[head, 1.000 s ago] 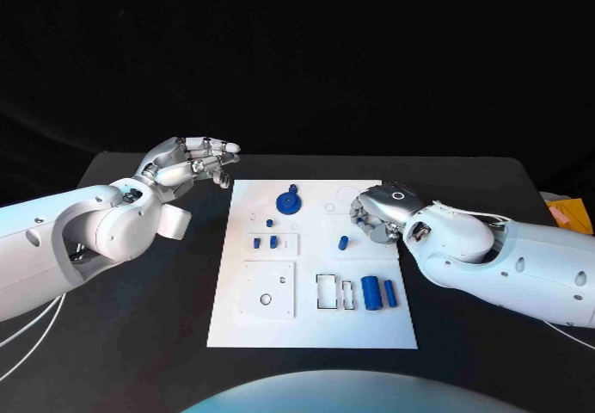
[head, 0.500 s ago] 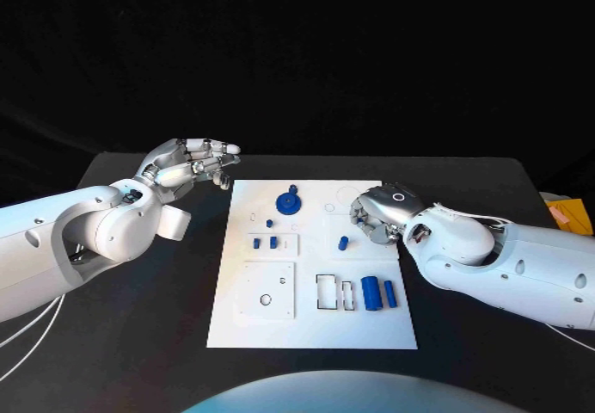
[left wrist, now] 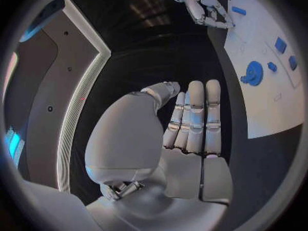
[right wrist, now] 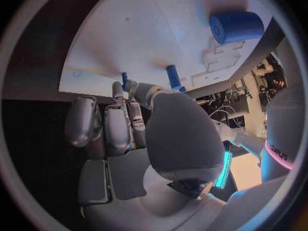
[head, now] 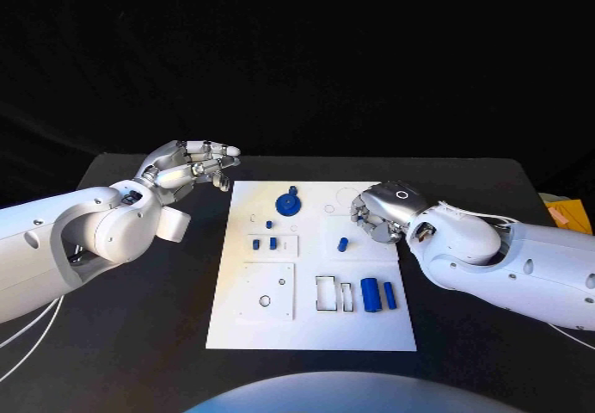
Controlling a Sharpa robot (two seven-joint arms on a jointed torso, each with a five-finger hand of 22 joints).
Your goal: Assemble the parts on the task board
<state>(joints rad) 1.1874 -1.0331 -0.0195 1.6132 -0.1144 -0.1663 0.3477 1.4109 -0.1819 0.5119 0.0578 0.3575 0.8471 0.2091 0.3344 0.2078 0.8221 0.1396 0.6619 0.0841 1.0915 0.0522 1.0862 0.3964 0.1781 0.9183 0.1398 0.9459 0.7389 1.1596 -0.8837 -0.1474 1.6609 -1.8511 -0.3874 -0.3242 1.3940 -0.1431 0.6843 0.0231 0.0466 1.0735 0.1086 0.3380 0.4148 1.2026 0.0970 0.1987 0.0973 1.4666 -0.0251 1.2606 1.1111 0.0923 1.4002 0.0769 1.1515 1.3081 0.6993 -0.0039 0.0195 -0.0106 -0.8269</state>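
The white task board [head: 310, 327] lies in the middle of the table. On it are a blue gear [head: 288, 203], small blue pegs [head: 264, 243], a standing blue peg [head: 342, 244] and two blue cylinders [head: 379, 294]. My right hand [head: 382, 211] hovers over the board's far right part, just beside the standing peg, with its fingers curled in and a small blue peg held in them. The right wrist view shows the standing peg [right wrist: 172, 77] just past the thumb, and a cylinder [right wrist: 236, 26]. My left hand [head: 193, 163] is off the board's far left corner and holds nothing; its fingers [left wrist: 195, 118] lie side by side.
A square recessed plate with a hole [head: 266, 292] and rectangular slots [head: 334, 292] lie on the board's near half. An orange object [head: 570, 213] sits at the table's right edge. Black table surrounds the board.
My right hand has shifted very slightly away from the standing peg. The left hand and the parts on the board have stayed put.
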